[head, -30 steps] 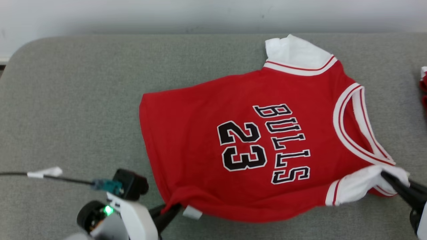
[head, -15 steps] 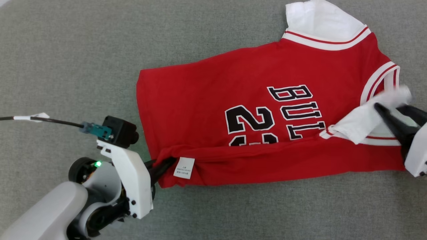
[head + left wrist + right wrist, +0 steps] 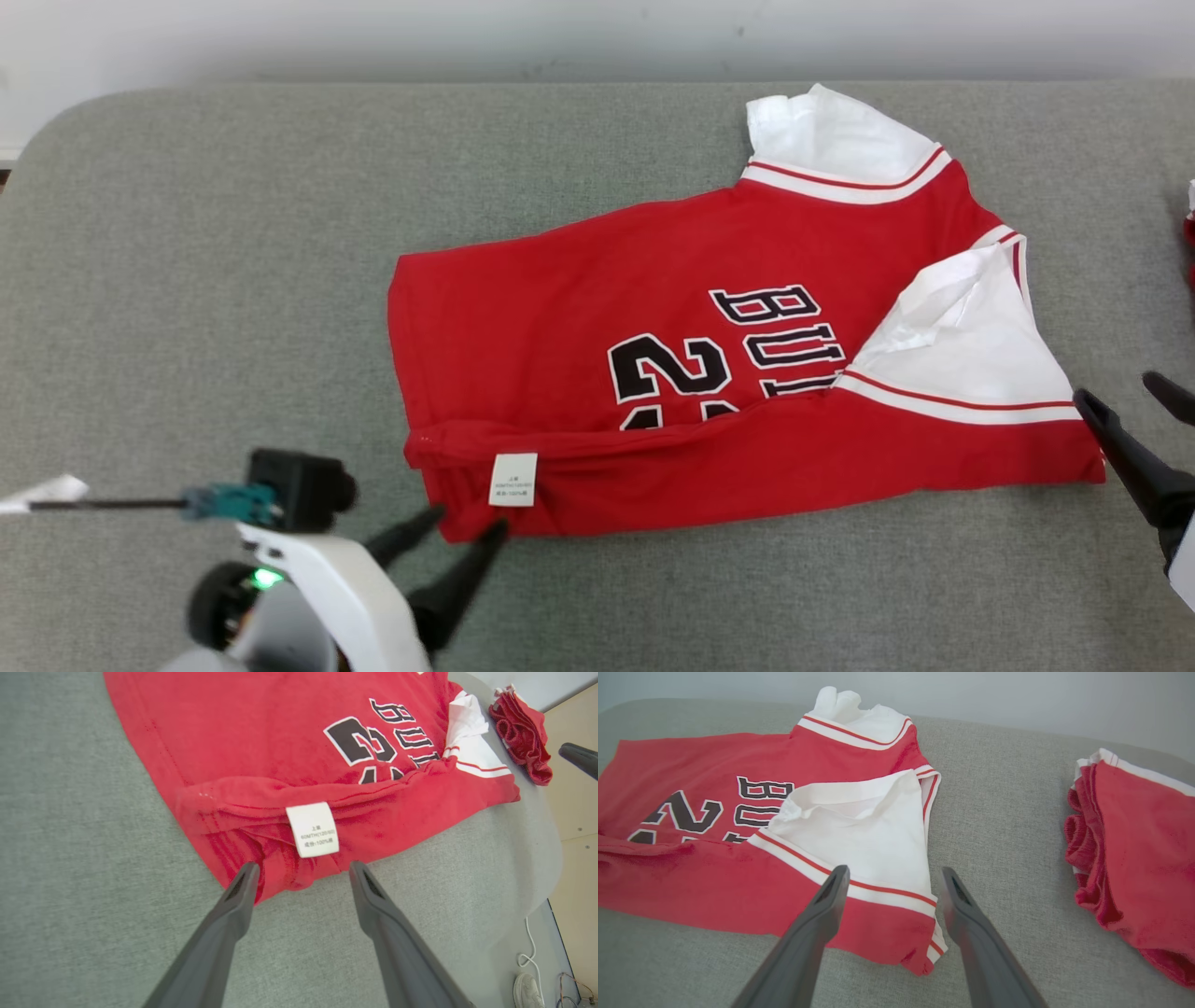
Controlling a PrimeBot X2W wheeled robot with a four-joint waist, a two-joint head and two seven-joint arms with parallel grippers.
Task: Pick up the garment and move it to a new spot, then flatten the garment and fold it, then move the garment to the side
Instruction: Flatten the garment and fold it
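Under the jersey you have a wide grey fabric-covered padded surface (image 3: 187,233), with far more bare cloth past the jersey's hem end than past its collar end. The red basketball jersey (image 3: 579,317) with white sleeves and black-and-white lettering lies flat on it. Its near long edge is folded over onto its front, hiding the lower part of the lettering. One white sleeve (image 3: 962,345) rests folded on the jersey's chest. The other white sleeve (image 3: 831,131) sticks out from its far side. A crumpled red garment with white trim (image 3: 1134,858) lies apart from the jersey, beyond its collar end.

Your left gripper (image 3: 470,519) sits just beside the jersey's near hem corner, its two dark fingers spread and holding nothing. Your right gripper (image 3: 1117,387) sits just off the jersey's near collar-end corner, fingers likewise apart and empty. A small white rectangular care label (image 3: 312,829) lies on the jersey's folded strip, close ahead of the left fingertips.
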